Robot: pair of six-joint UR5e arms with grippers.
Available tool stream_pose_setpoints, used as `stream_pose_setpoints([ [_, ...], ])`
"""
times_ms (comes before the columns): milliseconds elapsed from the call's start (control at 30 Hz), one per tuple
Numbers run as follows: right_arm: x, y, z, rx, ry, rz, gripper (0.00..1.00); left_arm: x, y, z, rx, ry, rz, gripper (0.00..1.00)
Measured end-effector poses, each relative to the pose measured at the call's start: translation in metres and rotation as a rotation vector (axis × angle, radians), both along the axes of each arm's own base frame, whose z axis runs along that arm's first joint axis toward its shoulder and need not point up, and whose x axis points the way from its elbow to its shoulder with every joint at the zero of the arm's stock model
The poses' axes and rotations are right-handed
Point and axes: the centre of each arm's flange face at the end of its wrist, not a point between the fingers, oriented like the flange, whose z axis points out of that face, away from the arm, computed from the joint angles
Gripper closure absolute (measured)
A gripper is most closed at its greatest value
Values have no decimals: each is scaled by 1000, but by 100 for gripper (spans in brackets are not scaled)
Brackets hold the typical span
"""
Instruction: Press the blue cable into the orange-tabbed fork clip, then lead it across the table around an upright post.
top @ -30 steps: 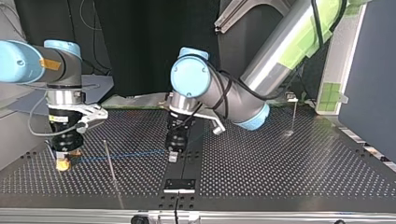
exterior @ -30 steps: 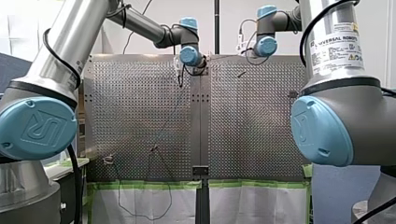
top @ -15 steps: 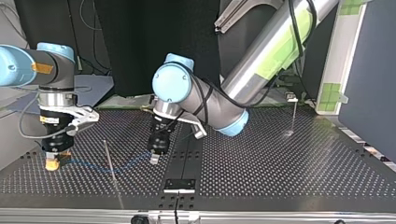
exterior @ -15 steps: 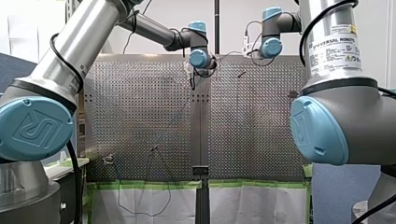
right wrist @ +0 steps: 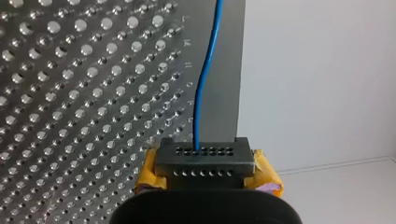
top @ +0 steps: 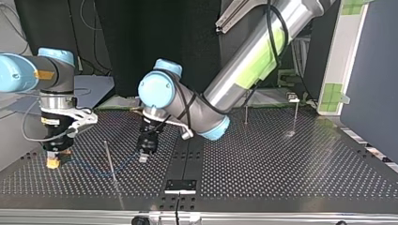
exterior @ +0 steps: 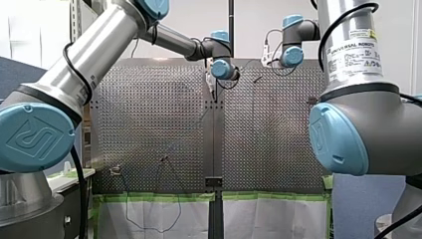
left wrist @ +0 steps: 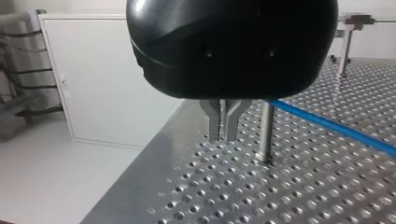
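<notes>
One blue cable (left wrist: 327, 123) is strung low over the perforated table (top: 281, 164) between the two grippers. In the top view it sags in a shallow curve toward that view's near edge. One end runs straight into the dark perforated face between the yellow pads (right wrist: 148, 173) of the right gripper (right wrist: 205, 161), which stands at the top view's left with its tip down at the plate. The pads stand wide apart, clear of the cable, so it does not read as pinched between them. The other end reaches the tip of the left gripper (left wrist: 223, 135), whose arm reaches past the middle into the same half of the table. Its metal fingers (left wrist: 214, 119) are pressed together with only a slit between them. The cable leaves from just beside them, so they are probably nipping it, though the gripper's black body hides the pinch itself.

The relation that matters is with the thin upright post (top: 109, 161). In the top view it stands between the two grippers, nearer the left one, and the cable's long axis runs across it from side to side. In the left wrist view the post is just beside the fingers, on the side where the cable trails off. Which side of the post the cable passes cannot be told. The orange-tabbed fork clip cannot be picked out either, so whether the pressing step is done is uncertain. As a judgement, the left gripper, being nearer, is the one to carry its end round the post while the right gripper anchors the other.
</notes>
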Motion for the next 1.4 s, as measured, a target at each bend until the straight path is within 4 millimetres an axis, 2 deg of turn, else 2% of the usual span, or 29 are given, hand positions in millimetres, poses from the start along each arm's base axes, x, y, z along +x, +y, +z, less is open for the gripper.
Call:
stream_pose_setpoints([
  [233,-6,-8,-9,14,3,-13,100,8,-4,25,-79,-28,-31,100],
  [400,-8,-16,-23,34,9,-14,100,12,-12,25,-104,-20,-48,100],
  [567,-12,-21,-29,42,12,-20,100,19,-22,16,-105,-14,-54,100],
  [700,-14,-24,-37,55,16,-22,100,26,-26,-4,-92,5,-50,100],
  [967,-14,-25,-62,96,27,-23,100,30,-23,-34,-65,37,-42,100],
  [1133,-12,-21,-70,109,30,-17,100,28,-21,-52,-49,52,-46,100],
  [1400,-9,-15,-83,134,38,-12,100,25,-22,-59,-31,60,-50,100],
])
